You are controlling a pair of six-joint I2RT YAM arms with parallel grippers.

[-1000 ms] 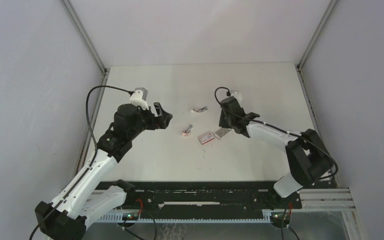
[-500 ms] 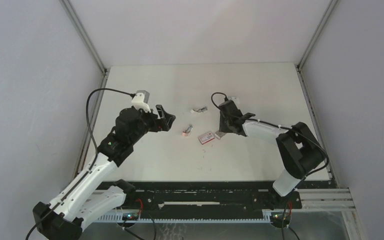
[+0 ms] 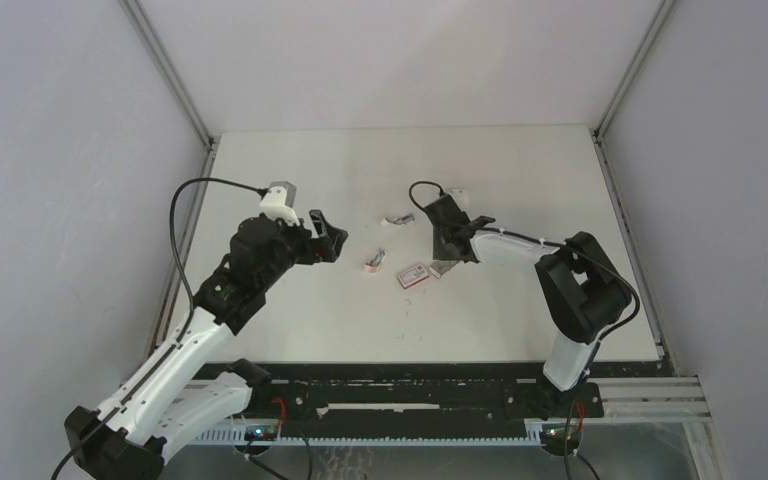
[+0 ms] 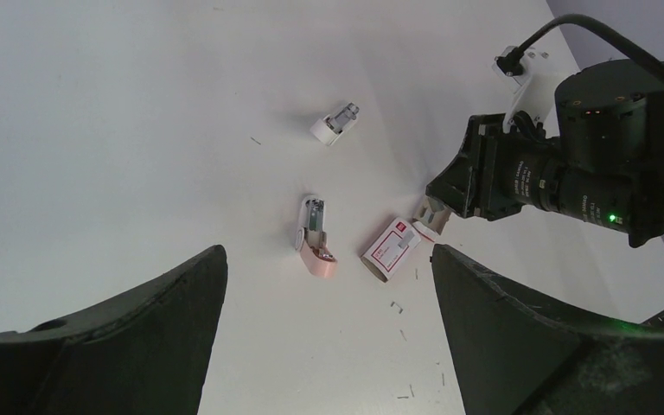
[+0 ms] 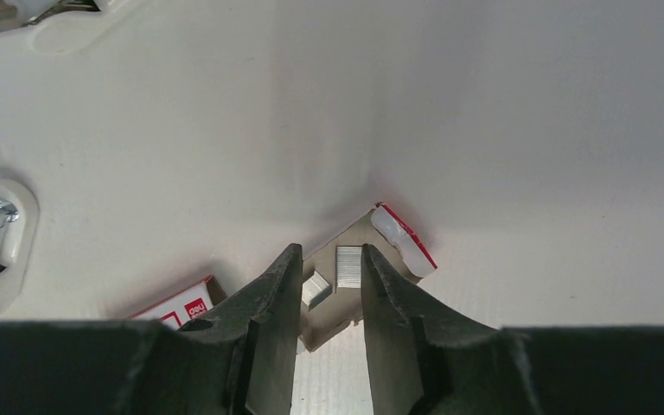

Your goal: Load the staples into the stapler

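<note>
Your white table (image 3: pixel 520 180) carries everything, with both arms reaching in over it from the near edge. The left arm (image 3: pixel 200 330) stretches up towards the middle, and the right arm (image 3: pixel 570 290) folds back on itself so that its wrist points down at the centre of the table.

Your left gripper (image 3: pixel 328 238) hangs above the table with its jaws spread wide and nothing between them. It sits to the left of the small items and well apart from them.

Your right gripper (image 5: pixel 328 259) is down at the grey tray (image 5: pixel 354 233). Its jaws are only partway apart, with one fingertip on each side of the tray's contents. They grip nothing that you can see, and you cannot tell whether the tips touch the tray floor.

The red-and-white box sleeve (image 4: pixel 392 251) lies flat just beside the tray. The tray is fully out of the sleeve.

The stapler (image 4: pixel 315 246), pink and white with metal showing, lies just left of the sleeve. A small white-and-metal piece (image 4: pixel 335 125) lies farther back, apart from it.

The staples (image 5: pixel 348 265) lie in the tray as a silvery strip close against one finger, with a shorter strip (image 5: pixel 316 290) beside the other finger. A few loose staples (image 4: pixel 395 305) are scattered on the table near the sleeve.
</note>
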